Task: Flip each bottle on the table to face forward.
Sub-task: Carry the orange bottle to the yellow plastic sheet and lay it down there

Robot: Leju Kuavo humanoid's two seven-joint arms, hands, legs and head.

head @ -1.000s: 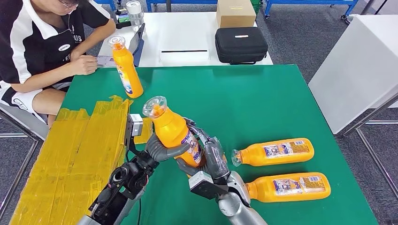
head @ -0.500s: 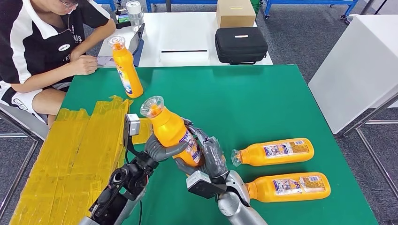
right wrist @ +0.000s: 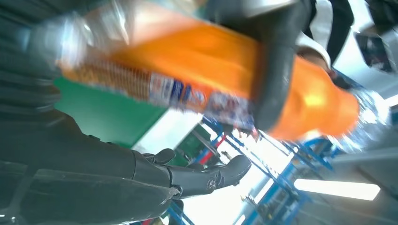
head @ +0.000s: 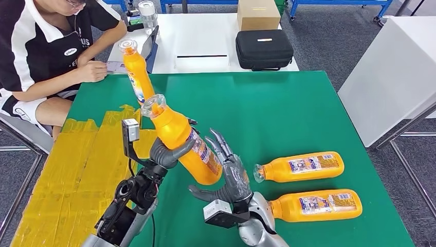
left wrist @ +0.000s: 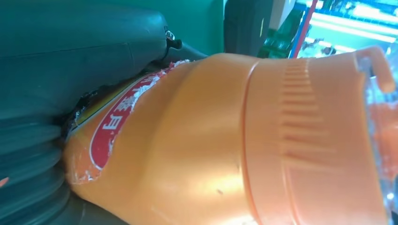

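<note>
My left hand (head: 167,153) grips an orange bottle (head: 182,141) with a clear cap, lifted off the green table (head: 288,108) and tilted with its cap up and to the left. The same bottle (left wrist: 234,140) shows close up in the left wrist view and, blurred, in the right wrist view as the bottle (right wrist: 202,70). My right hand (head: 229,177) is just right of the bottle's base, fingers spread, holding nothing. Two orange bottles lie flat at the right: one (head: 301,166) nearer the middle, one (head: 316,204) nearer the front edge. Another orange bottle (head: 138,72) stands upright at the back left.
Yellow taped cardboard (head: 77,170) covers the table's left side. A person (head: 46,46) sits at the back left corner. Behind stand a white table (head: 205,41) with a black case (head: 264,49) and a cardboard box (head: 257,14).
My left hand has carried the bottle slightly left. My right hand has let go of it and spread its fingers.
</note>
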